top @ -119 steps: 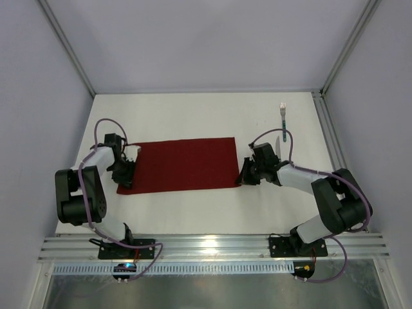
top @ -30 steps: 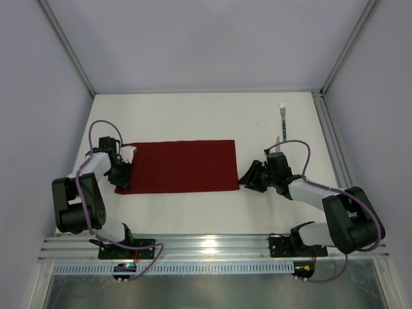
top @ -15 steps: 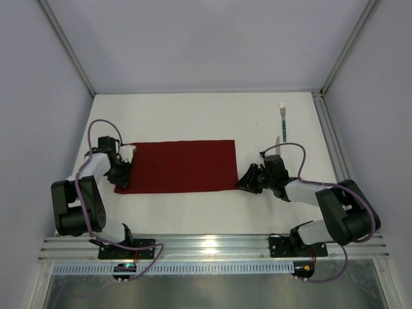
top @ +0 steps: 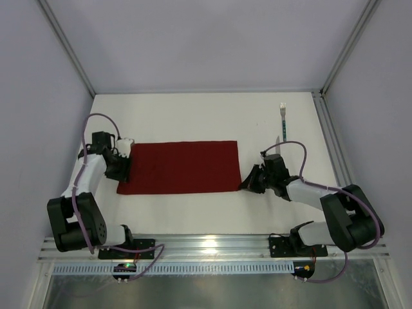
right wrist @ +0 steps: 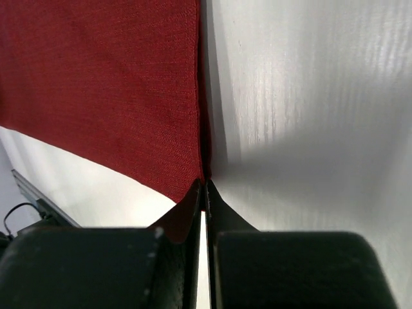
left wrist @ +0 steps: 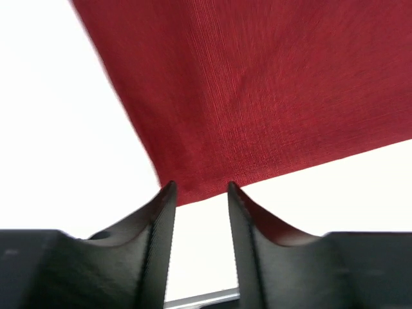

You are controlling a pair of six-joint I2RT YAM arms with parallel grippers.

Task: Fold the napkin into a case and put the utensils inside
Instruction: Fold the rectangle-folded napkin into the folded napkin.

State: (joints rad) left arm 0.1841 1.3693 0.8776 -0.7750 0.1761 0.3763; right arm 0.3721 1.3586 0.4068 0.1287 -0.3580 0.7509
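Top external view is showing the napkin (top: 177,167) lying flat as a long dark red rectangle in the middle of the table (top: 193,116), between the two arms. The fork (top: 282,114) is being left at the upper right of the frame, well apart from the cloth. The knife (top: 277,138) just below it is being partly hidden by the right arm.

In the right wrist view the jaws of the right gripper (right wrist: 202,187) are being pressed fully together, and a corner of the cloth is apparently being pinched between them. In the left wrist view the left gripper (left wrist: 199,192) is being held with its jaws apart. The napkin's corner is only reaching the gap, and nothing is being clamped.

The cloth is being judged as soft, light and limp, so it is probably best taken at the corners, with both layers together.
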